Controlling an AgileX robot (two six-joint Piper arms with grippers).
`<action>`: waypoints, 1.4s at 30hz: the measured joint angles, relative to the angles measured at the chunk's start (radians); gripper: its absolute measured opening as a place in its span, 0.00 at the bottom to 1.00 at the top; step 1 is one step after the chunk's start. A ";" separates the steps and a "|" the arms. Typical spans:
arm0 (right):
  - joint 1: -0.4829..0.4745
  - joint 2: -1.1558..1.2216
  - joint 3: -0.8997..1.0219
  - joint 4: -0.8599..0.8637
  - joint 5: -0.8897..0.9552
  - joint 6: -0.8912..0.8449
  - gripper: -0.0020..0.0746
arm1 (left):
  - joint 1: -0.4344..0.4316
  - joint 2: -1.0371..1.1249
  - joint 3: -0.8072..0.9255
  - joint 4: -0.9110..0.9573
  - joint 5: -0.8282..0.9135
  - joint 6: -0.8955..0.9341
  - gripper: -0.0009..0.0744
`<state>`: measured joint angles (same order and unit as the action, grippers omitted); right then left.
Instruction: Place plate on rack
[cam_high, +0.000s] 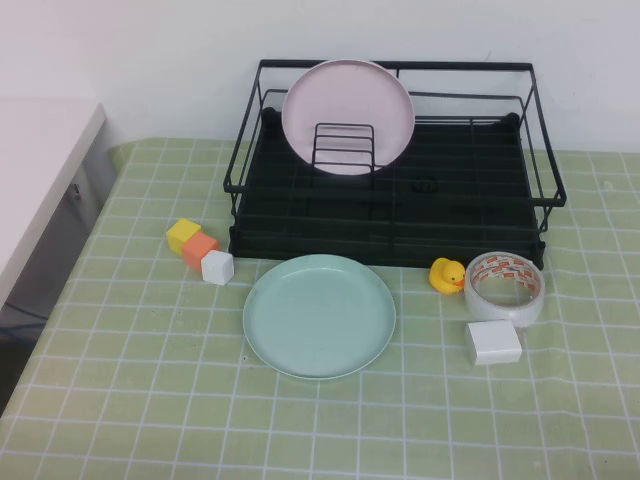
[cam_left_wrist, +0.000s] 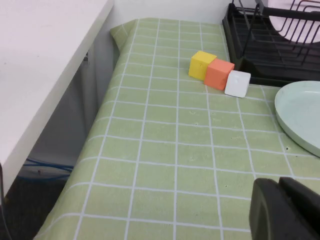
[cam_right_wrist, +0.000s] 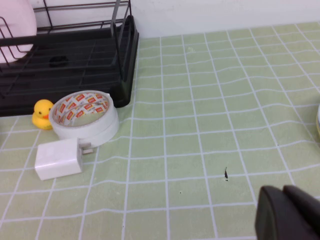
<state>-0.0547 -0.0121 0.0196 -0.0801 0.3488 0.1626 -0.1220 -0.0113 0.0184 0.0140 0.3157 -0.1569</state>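
We see the plate (cam_high: 319, 315) lying flat on the bench (cam_high: 140, 400), on its green checked cloth, just in front of the rack (cam_high: 390, 215) and not touching it. The rack stands at the back of the bench, near the wall. A pink plate (cam_high: 347, 112) stands upright in it, leaning against a wire loop toward the rack's left rear.

Left of the plate three cubes sit in a touching row: a yellow cube (cam_high: 183, 234), an orange cube (cam_high: 200, 249) and a white cube (cam_high: 217, 267), the white one nearest the plate. On the right a rubber duck (cam_high: 447, 275) sits just before the rack's front edge, beside a tape roll (cam_high: 504, 287), and a white box (cam_high: 493, 343) lies in front of the roll, just beside it.

Neither arm shows in the high view. In the left wrist view the left tool (cam_left_wrist: 280, 207) appears as a dark shape at the edge, above bare cloth left of the plate, its jaws pressed together and grasping nothing. In the right wrist view the right tool (cam_right_wrist: 285, 212) hangs likewise over bare cloth to the right of the roll, clenched and empty. A pale edge at the far side of that view may be another object, but we cannot tell.
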 joint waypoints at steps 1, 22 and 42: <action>0.000 0.000 0.000 0.000 0.000 0.000 0.02 | 0.000 0.000 0.000 0.000 0.000 0.000 0.01; 0.000 0.000 0.000 0.000 0.000 0.000 0.02 | 0.000 0.000 0.000 0.140 0.004 0.000 0.01; 0.000 0.000 0.000 -0.021 0.000 0.000 0.02 | 0.000 0.000 0.000 0.151 0.004 -0.002 0.01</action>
<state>-0.0547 -0.0121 0.0196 -0.1010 0.3493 0.1626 -0.1220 -0.0113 0.0184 0.1655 0.3194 -0.1594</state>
